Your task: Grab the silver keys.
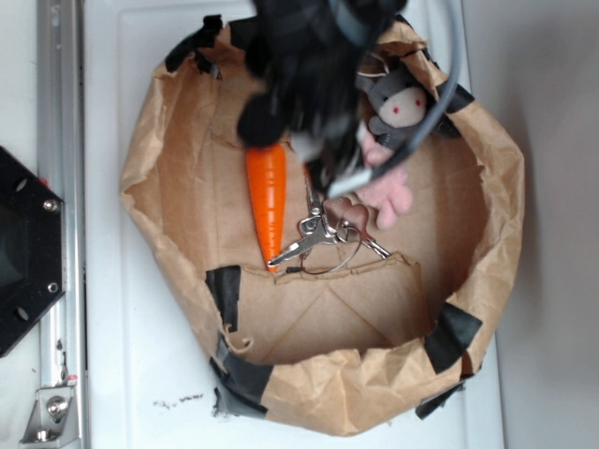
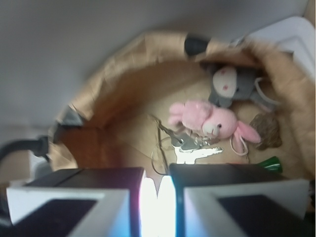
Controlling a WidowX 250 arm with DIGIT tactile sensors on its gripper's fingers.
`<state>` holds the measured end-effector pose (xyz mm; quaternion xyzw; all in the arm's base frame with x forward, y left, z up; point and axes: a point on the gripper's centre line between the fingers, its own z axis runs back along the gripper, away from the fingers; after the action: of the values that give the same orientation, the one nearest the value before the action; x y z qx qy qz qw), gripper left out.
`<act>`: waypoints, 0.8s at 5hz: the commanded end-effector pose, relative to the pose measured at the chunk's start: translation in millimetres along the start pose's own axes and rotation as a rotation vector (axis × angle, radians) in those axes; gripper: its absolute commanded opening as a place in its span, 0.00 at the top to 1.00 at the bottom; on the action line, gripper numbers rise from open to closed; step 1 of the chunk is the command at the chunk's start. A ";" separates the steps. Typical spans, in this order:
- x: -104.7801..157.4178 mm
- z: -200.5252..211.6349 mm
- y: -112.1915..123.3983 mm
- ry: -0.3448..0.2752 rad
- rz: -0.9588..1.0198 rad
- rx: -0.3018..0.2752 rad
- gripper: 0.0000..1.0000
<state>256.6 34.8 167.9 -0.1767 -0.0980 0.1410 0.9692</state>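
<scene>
The silver keys [image 1: 323,232] lie in a small bunch on wire rings on the floor of a rolled-down brown paper bag [image 1: 168,253], just right of the carrot's tip. In the wrist view the silver keys [image 2: 195,148] rest below a pink plush bunny, ahead of my fingers. My gripper [image 1: 329,180] hangs blurred above the bag, just behind the keys and apart from them. Seen from the wrist, the gripper [image 2: 157,192] is slightly open, pads a little apart, with nothing between them.
An orange toy carrot [image 1: 268,196] lies left of the keys, its green top [image 2: 269,164] showing at the wrist view's right. A pink bunny [image 1: 388,187] and a grey plush [image 1: 398,108] sit behind. The bag's crumpled walls [image 2: 113,84] ring everything.
</scene>
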 end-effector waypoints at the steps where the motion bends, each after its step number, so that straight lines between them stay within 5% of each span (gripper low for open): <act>1: -0.4 -46.0 -4.9 -0.050 -0.092 0.067 0.00; 4: -11.0 -106.7 -25.2 -0.009 -0.135 0.082 0.00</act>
<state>272.9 -24.5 71.3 -0.1297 -0.0932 0.0905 0.9830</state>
